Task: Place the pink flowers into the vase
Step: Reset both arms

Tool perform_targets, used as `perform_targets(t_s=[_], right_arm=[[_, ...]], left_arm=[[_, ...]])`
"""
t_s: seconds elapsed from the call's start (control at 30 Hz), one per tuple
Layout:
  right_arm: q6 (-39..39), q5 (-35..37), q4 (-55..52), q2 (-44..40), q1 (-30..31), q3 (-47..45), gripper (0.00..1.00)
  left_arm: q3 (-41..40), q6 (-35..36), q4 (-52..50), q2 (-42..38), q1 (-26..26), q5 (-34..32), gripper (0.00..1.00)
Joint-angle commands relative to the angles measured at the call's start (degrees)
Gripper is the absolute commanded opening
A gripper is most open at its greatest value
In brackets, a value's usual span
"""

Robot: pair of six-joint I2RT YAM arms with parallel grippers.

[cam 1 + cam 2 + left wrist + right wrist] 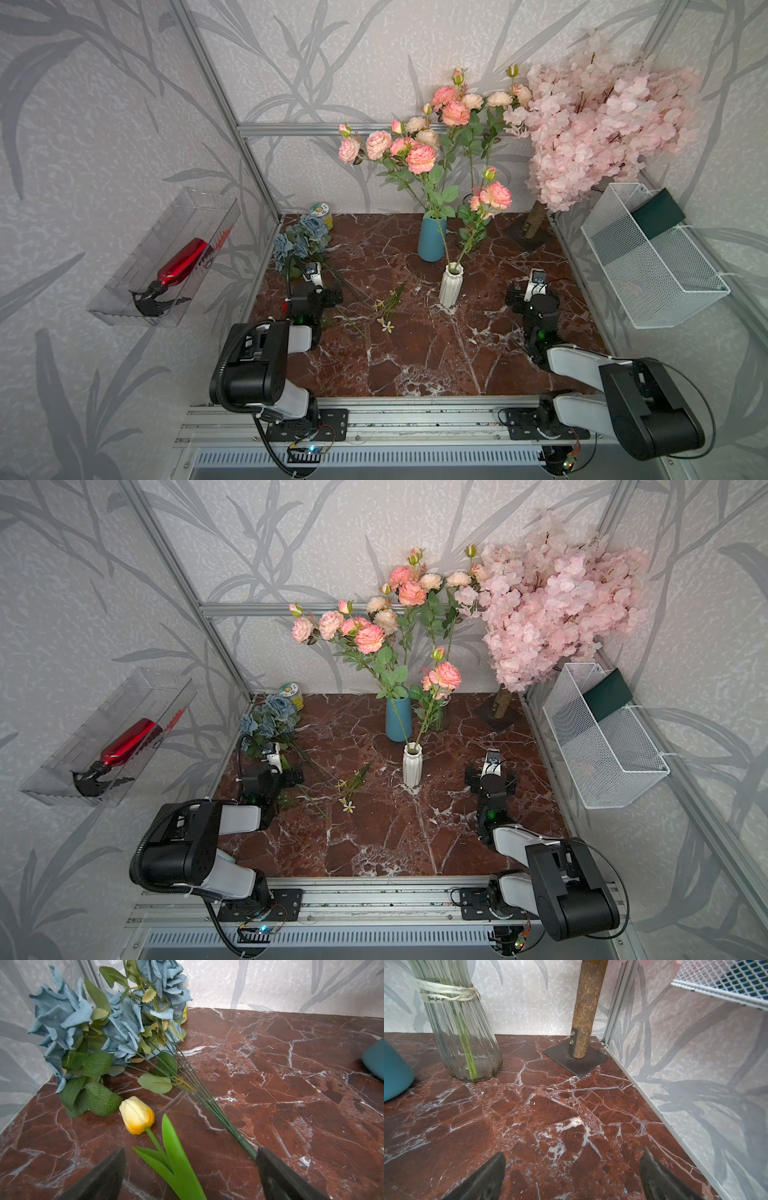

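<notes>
Red-brown marble tabletop (415,361) floors the enclosure, with patterned walls on three sides and a rail along the front.

On the left wall, a clear bin (208,216) holds a red spray bottle (183,262). Blue-grey flowers (299,241) lie in the rear left corner, partly covering a yellow-green tin (322,210). The left arm hides a yellow tulip (136,1114) in both top views. In the wrist view its stem runs between the jaws of the left gripper (191,1150), which stand wide apart and hold nothing. A small white sprig (388,307) lies loose near centre.

The pink flowers (415,156) stand upright at rear centre, spread over a blue vase (432,239), a white ribbed vase (450,286) in front of it, and a glass vase (467,1043). Their stems cross, so which bloom belongs to which vase cannot be fully traced. Foliage hides most of the glass vase from above.

A blossom tree (594,120) fills the rear right corner. The right gripper (573,1150) hangs over bare marble with its jaws wide apart and empty. On the right wall, a wire basket (648,270) holds a dark green object (658,212). The front half of the tabletop lies open.
</notes>
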Motion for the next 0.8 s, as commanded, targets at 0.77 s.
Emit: perform_targets(t_s=[0.77], right_arm=[[-3.43,-5.93,4.28,14.97,0.55,9.23,0.99]], left_arm=[[2.93,-1.69,-2.69,0.46,1.29,-3.14,0.99]])
